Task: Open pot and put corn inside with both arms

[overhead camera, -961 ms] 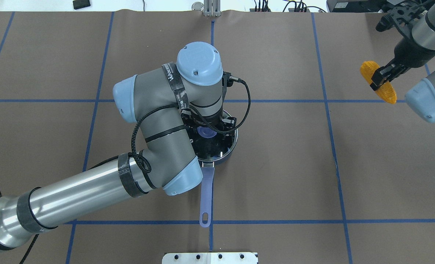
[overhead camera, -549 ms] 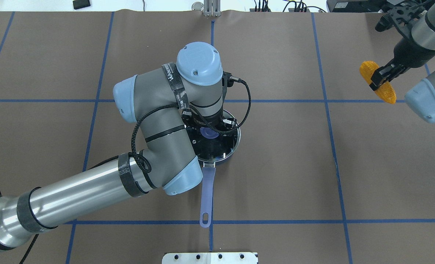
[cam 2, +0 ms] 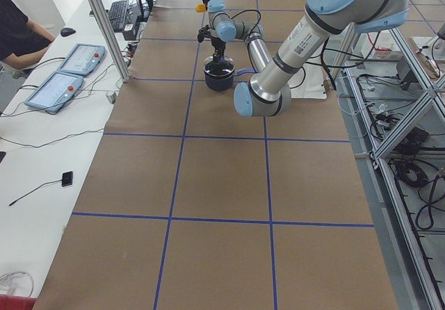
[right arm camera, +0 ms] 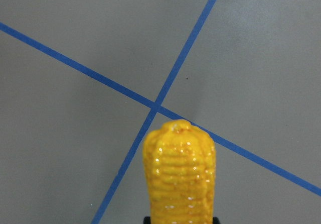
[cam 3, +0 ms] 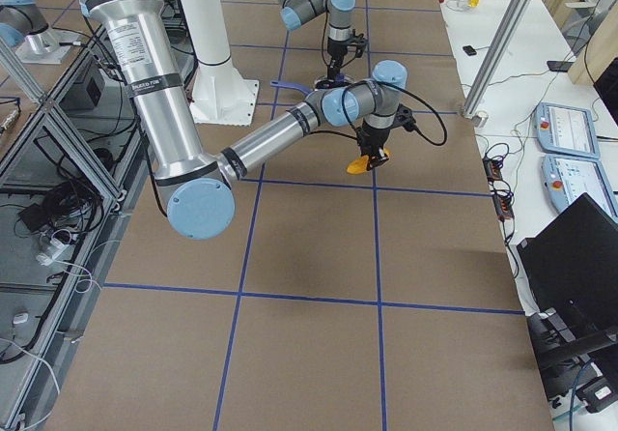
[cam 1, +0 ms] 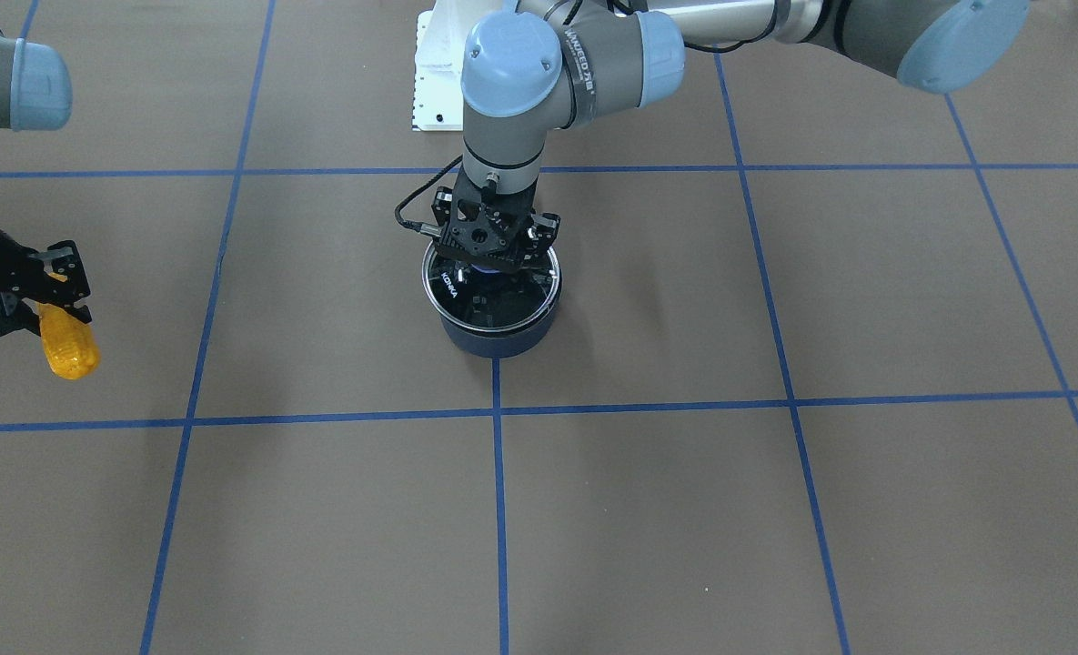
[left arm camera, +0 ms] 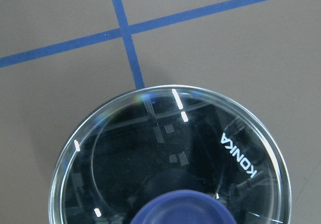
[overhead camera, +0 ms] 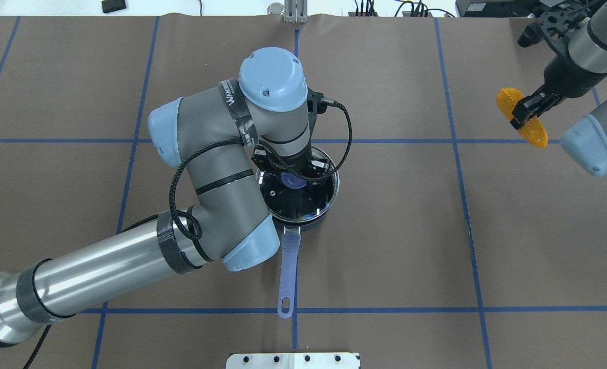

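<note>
White print "KONKA" on glass lid (left arm camera: 170, 158), close to its rim. Letters run sideways in the left wrist view; same word legible in the front-facing view. Black strap (overhead camera: 234, 105) round left arm (overhead camera: 216, 154) carries white lettering, begins "WAN", rest too small to read.

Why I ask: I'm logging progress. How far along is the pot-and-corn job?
Done: the corn is picked up, clamped in the jaws of the right arm, well to the side of the pot. In hand: the jaws of the left arm grip the knob of the glass lid; whether it has cleared the pot rim is unclear. Left: move the lid away, bring the corn over, drop it in.
</note>
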`<state>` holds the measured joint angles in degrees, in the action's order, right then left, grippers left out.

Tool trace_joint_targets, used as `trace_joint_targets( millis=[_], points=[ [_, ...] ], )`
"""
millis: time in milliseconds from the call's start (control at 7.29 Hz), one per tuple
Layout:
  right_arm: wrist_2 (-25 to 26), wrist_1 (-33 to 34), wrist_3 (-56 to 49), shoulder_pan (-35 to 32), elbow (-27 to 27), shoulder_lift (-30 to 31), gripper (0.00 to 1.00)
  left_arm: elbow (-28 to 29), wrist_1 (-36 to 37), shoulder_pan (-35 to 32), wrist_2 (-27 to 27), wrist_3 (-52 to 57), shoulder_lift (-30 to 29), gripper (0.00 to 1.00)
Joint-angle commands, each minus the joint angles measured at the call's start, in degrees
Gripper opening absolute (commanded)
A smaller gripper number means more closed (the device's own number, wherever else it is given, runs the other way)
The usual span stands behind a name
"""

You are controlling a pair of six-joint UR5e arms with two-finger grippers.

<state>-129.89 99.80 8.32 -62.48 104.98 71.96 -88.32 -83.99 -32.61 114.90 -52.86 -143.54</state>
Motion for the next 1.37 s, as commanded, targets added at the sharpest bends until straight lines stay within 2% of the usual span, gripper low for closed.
trace_joint_targets(
  millis=[0,412,549,686,824,961,1098,1235],
  points=[
    [0.1,-0.1,10.6,5.3,2.1,-3.5,0.13,-4.4,0.1,-2.9,1.1,1.5,4.0,0.61],
    [2.7,-0.3,28.5,15.3,2.2,-12.3,0.14,-12.8,9.0,-10.2,2.7,14.1,10.4,0.61],
    [5.1,-0.2,32.3,19.5,1.7,-15.7,0.14,-14.7,9.4,-13.4,3.8,19.8,14.2,0.61],
    [6.1,0.0,34.2,21.9,0.7,-18.7,0.14,-15.0,9.3,-17.5,8.0,25.6,17.8,0.61],
    [6.2,0.0,36.0,23.6,-1.8,-22.1,0.15,-15.0,9.1,-20.2,9.2,31.2,21.1,0.61],
    [7.0,0.0,37.9,25.5,-6.5,-26.9,0.16,-15.0,8.8,-22.0,9.2,36.2,23.8,0.62],
    [9.5,-0.1,39.0,27.6,-10.0,-29.9,0.16,-14.9,8.8,-24.0,9.3,39.1,25.4,0.61],
    [11.0,-0.4,40.0,29.6,-11.4,-30.8,0.16,-14.6,8.1,-24.7,9.3,41.2,26.7,0.61]
  ],
)
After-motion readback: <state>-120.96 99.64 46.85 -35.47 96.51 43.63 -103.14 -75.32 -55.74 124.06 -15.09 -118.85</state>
